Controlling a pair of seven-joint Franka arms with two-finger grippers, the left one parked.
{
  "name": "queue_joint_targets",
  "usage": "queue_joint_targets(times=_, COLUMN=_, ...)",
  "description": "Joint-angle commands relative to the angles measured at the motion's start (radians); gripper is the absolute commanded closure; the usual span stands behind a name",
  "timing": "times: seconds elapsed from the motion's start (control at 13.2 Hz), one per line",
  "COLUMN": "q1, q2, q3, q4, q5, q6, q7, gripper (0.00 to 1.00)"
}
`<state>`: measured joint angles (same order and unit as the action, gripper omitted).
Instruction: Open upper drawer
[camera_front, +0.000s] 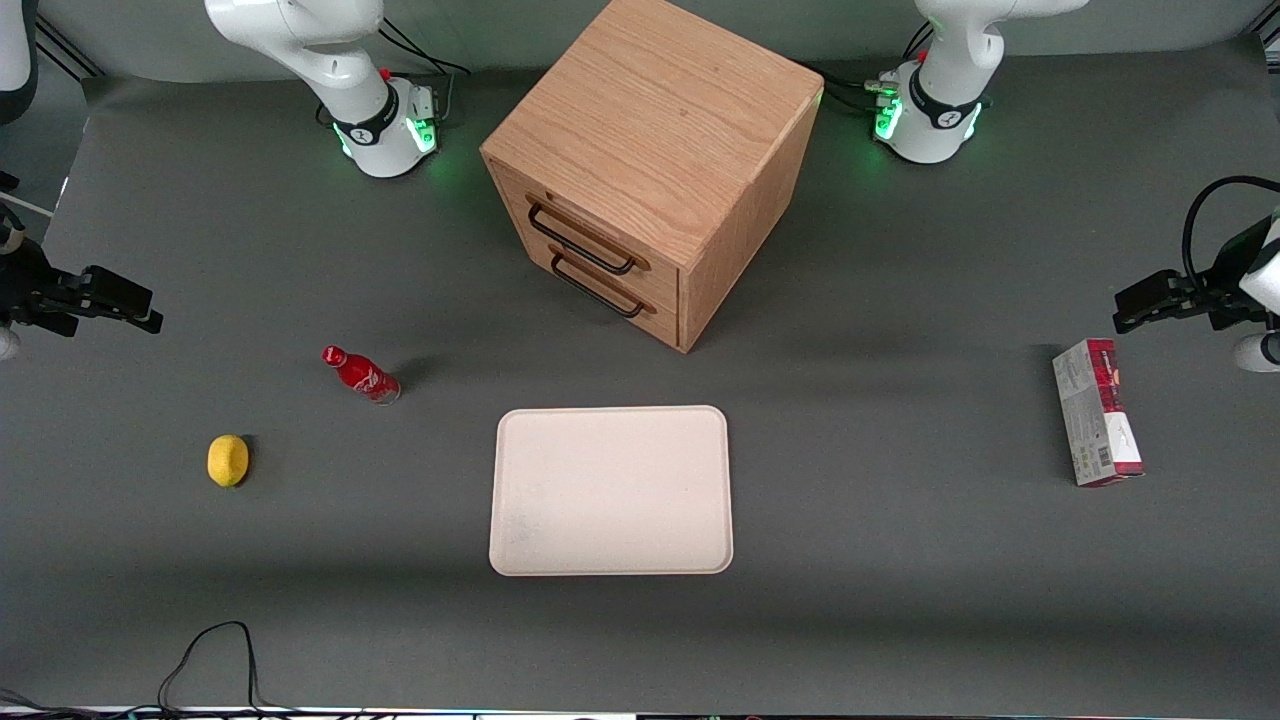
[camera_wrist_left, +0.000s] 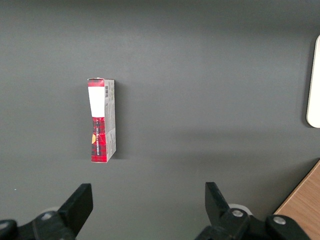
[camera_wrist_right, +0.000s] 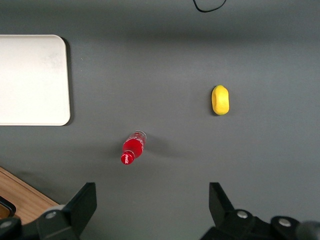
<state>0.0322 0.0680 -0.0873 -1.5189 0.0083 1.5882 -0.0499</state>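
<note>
I hold the black two-finger tool (camera_front: 140, 308), jaws spread, at frame's left edge; next, hook the oak upper drawer's (camera_front: 585, 232) thin black wire handle (camera_front: 580, 244) squarely.

White arm (camera_front: 300, 40), green-lit base, black gripper (camera_front: 150, 318).

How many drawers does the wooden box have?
2. The upper drawer sits just under the cabinet top, the lower drawer right beneath it; both shut. The hand hangs open, far off at the working arm's end.
</note>
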Motion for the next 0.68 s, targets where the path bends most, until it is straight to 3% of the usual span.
queue_joint_targets(times=0.0, q1=0.009, q2=-0.017, q3=-0.006, q4=-0.017, q5=-0.019, q6=-0.001, q7=0.028, gripper=0.00)
queue_joint_targets(times=0.46, q1=0.012, q2=0.007, q3=0.000, q4=-0.003, q5=-0.010, q6=0.001, q7=0.028, gripper=0.00)
queue_joint_targets(times=0.61, q1=0.075, q2=0.022, q3=0.006, q4=0.012, q5=-0.010, q6=0.002, q7=0.028, gripper=0.00)
